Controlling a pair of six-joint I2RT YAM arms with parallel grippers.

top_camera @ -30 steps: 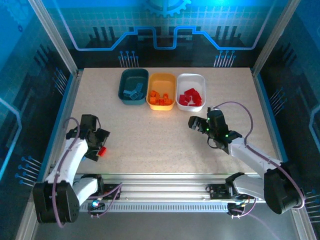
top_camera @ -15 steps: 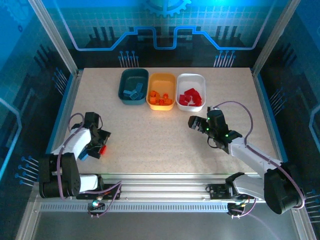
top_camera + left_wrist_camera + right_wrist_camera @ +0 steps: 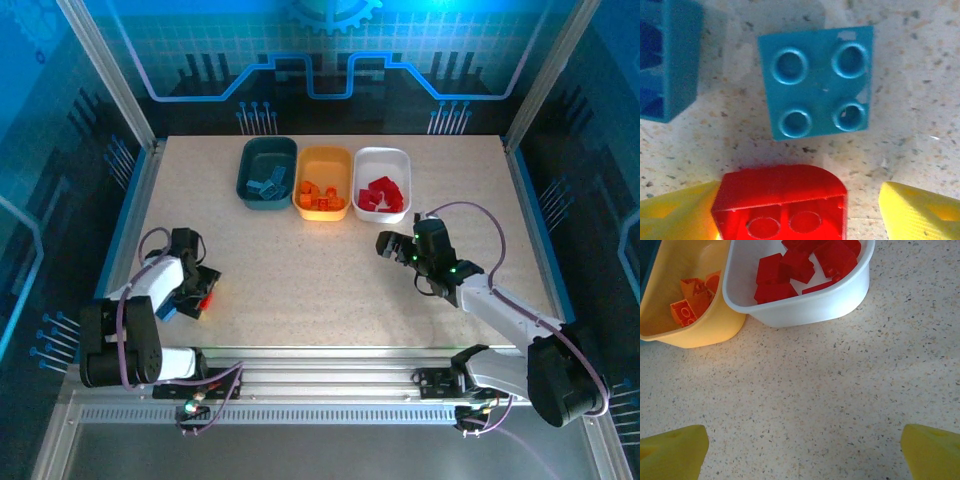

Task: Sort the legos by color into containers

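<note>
"Two tools: how do they stand?"

"The left tool (image 3: 797,214) straddles a red brick (image 3: 780,192) on the tabletop (image 3: 920,100), its jaws apart, with a teal brick (image 3: 817,80) just beyond. The right tool (image 3: 802,452) gapes wide over the tabletop near the white tray (image 3: 805,307) of red bricks (image 3: 800,265)."

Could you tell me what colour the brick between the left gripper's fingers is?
The brick is red; left wrist view.
</note>
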